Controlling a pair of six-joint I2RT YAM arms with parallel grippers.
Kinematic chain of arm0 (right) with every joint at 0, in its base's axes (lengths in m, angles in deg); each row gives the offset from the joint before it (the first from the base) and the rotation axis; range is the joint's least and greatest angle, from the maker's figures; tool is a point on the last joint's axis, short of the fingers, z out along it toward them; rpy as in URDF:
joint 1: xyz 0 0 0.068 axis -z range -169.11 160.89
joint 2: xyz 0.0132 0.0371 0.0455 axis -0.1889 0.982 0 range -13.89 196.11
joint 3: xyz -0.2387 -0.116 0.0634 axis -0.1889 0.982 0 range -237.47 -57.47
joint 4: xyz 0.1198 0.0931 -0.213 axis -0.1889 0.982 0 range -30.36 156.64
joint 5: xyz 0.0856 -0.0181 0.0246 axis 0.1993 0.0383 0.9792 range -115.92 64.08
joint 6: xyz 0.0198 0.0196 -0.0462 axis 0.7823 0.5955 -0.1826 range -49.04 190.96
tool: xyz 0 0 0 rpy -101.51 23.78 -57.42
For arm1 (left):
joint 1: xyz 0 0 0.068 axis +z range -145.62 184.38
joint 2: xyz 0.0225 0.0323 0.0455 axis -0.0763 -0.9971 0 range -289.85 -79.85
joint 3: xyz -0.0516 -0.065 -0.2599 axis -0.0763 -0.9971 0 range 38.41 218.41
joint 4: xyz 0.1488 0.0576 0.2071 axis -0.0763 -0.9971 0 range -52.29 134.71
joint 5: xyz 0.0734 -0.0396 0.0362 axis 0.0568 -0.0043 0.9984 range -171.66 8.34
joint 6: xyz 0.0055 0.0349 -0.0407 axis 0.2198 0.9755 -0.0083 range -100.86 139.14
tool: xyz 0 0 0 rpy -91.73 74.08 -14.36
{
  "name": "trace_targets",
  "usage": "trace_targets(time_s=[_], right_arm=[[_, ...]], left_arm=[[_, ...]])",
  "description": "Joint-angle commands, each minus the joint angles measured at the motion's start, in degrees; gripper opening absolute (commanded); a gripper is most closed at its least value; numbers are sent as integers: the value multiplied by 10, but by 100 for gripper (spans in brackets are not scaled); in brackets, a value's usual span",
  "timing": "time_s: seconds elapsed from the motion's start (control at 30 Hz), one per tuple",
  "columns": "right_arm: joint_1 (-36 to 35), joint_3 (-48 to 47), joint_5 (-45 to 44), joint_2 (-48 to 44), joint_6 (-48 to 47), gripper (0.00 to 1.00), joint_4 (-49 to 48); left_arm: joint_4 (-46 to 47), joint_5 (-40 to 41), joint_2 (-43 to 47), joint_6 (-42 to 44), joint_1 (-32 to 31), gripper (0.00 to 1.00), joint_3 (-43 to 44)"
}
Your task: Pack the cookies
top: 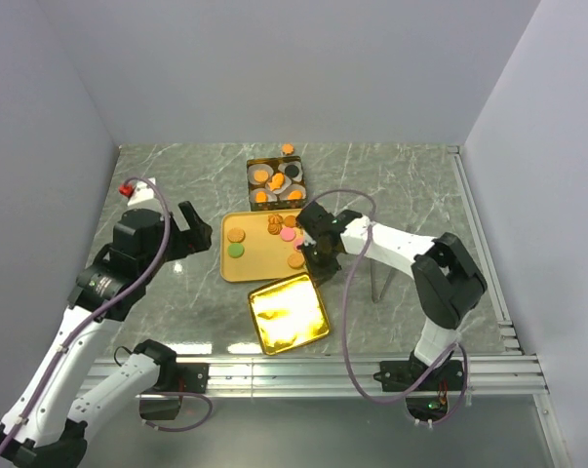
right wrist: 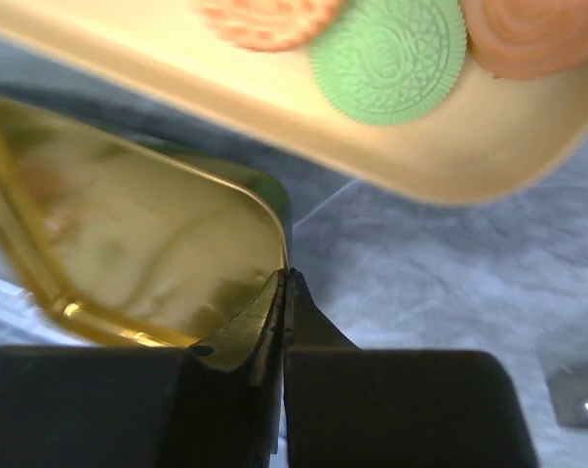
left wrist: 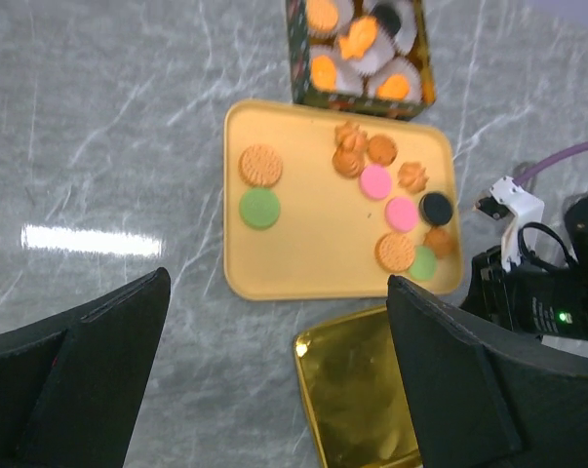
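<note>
Several cookies lie on a yellow tray (top: 259,263): a tan one (left wrist: 261,166) and a green one (left wrist: 259,208) at its left, with pink, black and orange ones (left wrist: 375,180) clustered at its right. A dark tin (top: 276,181) behind the tray holds orange and black cookies in white paper cups. My left gripper (top: 194,229) is open and empty, hovering left of the tray. My right gripper (right wrist: 286,278) is shut on the corner rim of the gold lid (right wrist: 128,234), just below the tray's corner with a green cookie (right wrist: 389,58).
One orange cookie (top: 288,149) lies on the table behind the tin. The gold lid (top: 289,314) lies upturned in front of the tray. Thin grey tongs lie on the table under my right arm. Grey walls enclose the table.
</note>
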Motion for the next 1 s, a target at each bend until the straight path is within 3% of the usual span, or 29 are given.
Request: trace_targets(time_s=[0.0,0.2,0.37,0.53,0.73,0.97], right_arm=[[-4,-63,-1,-76,-29,0,46],[-2,-171,1,-109,-21,0,92],[14,-333,-8,-78,-19,0,138],[70,-504,37,1,-12,0,180],[146,-532,118,16,22,0,166],[162,-499,155,-4,31,0,151]], left_arm=[[6,15,-11,8,-1,99,56],[20,3,-57,45,-2,99,124],[63,-21,-113,79,2,100,167],[96,-127,-165,89,43,99,211],[148,-266,-176,69,92,99,197],[251,-403,-184,24,110,98,112]])
